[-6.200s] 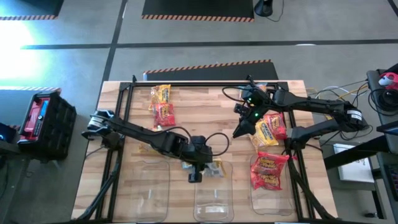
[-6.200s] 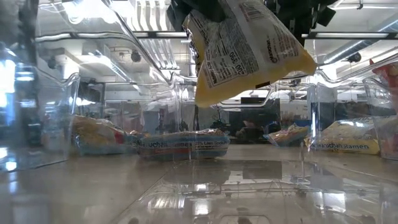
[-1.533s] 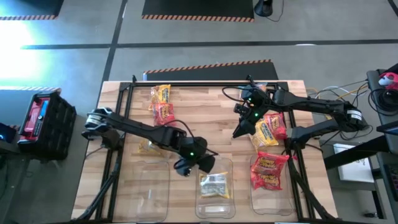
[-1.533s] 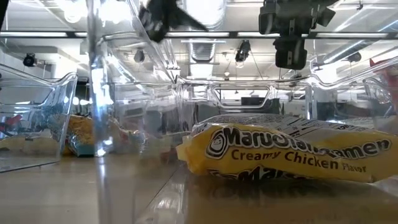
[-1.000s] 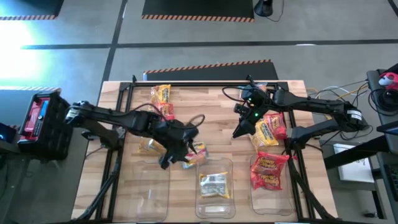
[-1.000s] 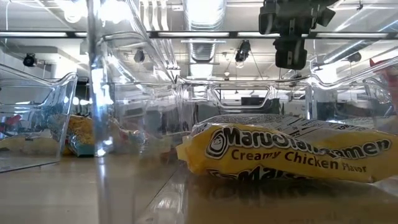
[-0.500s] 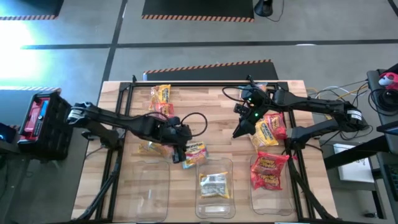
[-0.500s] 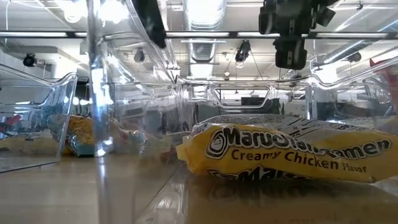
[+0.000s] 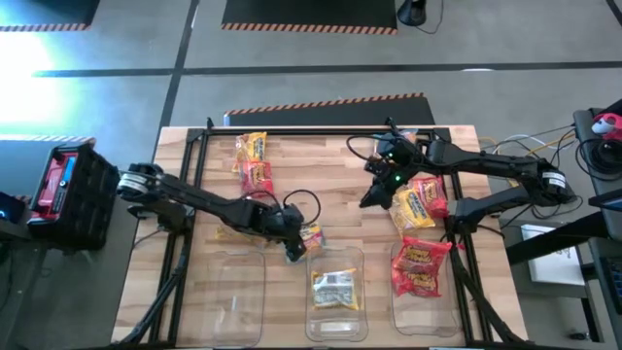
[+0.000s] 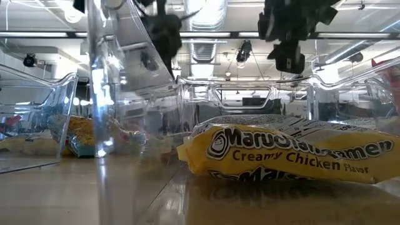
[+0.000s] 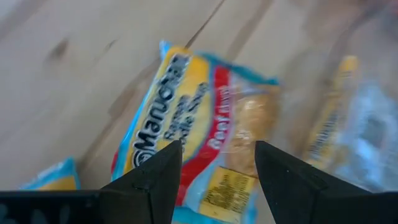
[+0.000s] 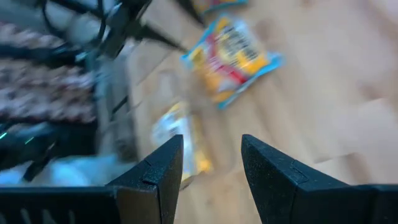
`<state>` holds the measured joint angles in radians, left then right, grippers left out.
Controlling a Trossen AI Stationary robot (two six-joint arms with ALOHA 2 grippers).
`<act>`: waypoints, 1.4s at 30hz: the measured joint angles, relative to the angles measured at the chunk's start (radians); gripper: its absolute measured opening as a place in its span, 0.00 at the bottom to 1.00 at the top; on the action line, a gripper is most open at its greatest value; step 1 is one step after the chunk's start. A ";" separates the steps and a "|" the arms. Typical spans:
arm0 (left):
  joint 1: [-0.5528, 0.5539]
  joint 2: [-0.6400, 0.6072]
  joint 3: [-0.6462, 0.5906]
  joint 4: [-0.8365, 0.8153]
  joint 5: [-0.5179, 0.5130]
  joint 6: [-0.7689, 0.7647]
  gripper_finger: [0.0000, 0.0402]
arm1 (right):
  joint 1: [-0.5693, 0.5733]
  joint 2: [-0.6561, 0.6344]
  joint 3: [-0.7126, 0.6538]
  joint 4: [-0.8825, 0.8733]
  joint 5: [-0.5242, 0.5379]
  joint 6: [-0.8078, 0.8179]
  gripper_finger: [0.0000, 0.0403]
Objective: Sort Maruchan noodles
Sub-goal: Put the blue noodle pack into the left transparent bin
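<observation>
A blue-edged yellow and red noodle packet lies flat on the wood by the far wall of the middle clear bin. It fills the left wrist view. My left gripper is open just above it, its fingers over the packet's near part. A yellow Creamy Chicken packet lies flat in the middle bin and also shows in the low view. Red packets lie in the right bin. My right gripper hangs open and empty beside a small pile of packets.
An empty clear bin stands at the near left. Two packets lie at the far left and a yellow one by the left bin's far wall. A black frame runs around the table's far and side edges.
My left gripper has swung from the middle bin toward the table's far side and come down over the blue-edged packet, now open. My right gripper has tipped a little in place. The Creamy Chicken packet has gone from my left gripper into the middle bin.
</observation>
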<state>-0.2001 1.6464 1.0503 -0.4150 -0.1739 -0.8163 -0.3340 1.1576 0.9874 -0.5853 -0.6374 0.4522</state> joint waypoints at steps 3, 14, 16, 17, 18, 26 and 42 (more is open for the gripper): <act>0.001 0.049 0.002 0.010 0.001 -0.039 0.46 | 0.000 0.000 0.000 0.000 0.086 0.001 0.38; 0.084 0.131 0.017 0.017 0.112 0.128 0.46 | 0.000 0.000 0.000 0.074 0.148 0.071 0.38; 0.116 0.131 0.017 0.016 0.112 0.190 0.46 | 0.000 0.000 0.000 0.104 0.148 0.069 0.38; 0.135 0.131 0.016 0.017 0.112 0.215 0.46 | 0.000 0.001 0.000 0.121 0.148 0.064 0.38; 0.155 0.133 0.016 0.023 0.110 0.237 0.46 | 0.000 0.003 0.000 0.136 0.149 0.061 0.38; 0.319 0.173 0.015 0.192 0.122 0.343 0.46 | 0.000 0.008 0.000 0.156 0.169 0.062 0.38; 0.398 0.264 0.170 0.207 0.193 0.302 0.46 | -0.006 0.011 0.000 0.198 0.221 0.009 0.38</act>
<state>0.1977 1.9100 1.2204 -0.2081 0.0189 -0.5139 -0.3397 1.1683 0.9874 -0.3870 -0.4163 0.4615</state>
